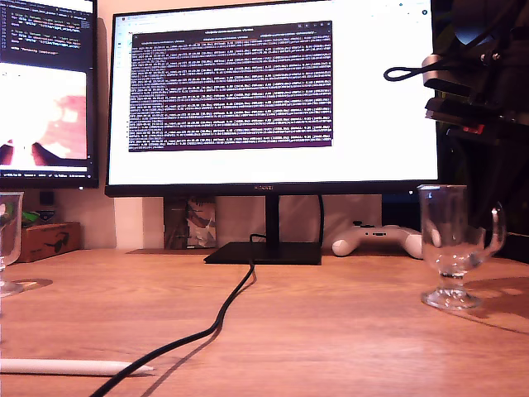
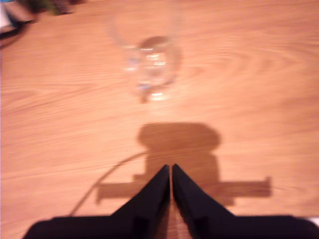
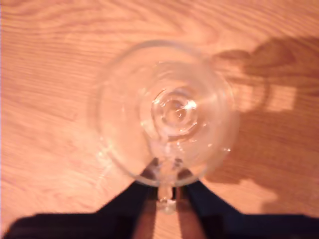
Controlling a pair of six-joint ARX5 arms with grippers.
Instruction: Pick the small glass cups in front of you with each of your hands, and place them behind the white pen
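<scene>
The pick-up step is in hand, and neither cup is lifted yet. My first gripper [image 2: 171, 170] is hovering over the desk [image 1: 347, 331] with its wedge fingers pressed together and nothing between them, facing a blurred glass cup [image 2: 149, 69] a little way ahead. To take that cup, the fingers probably need to spread before closing in on it.

My second gripper [image 3: 167, 188] is looking straight down into the other glass cup [image 3: 164, 109], its fingers sitting either side of the loop handle. I cannot tell whether they are already pinching it. If they are not, the next move there is likely a firm squeeze and a level lift.

In the exterior view both cups are standing upright, the right-hand cup [image 1: 450, 244] with its handle facing the exterior view's right and the left-hand cup [image 1: 7, 236] cut off by the picture. The white pen [image 1: 74, 366] is lying flat near the desk's front edge, its long axis running along that edge and its tip pointing towards the black cable [image 1: 223, 314].
</scene>
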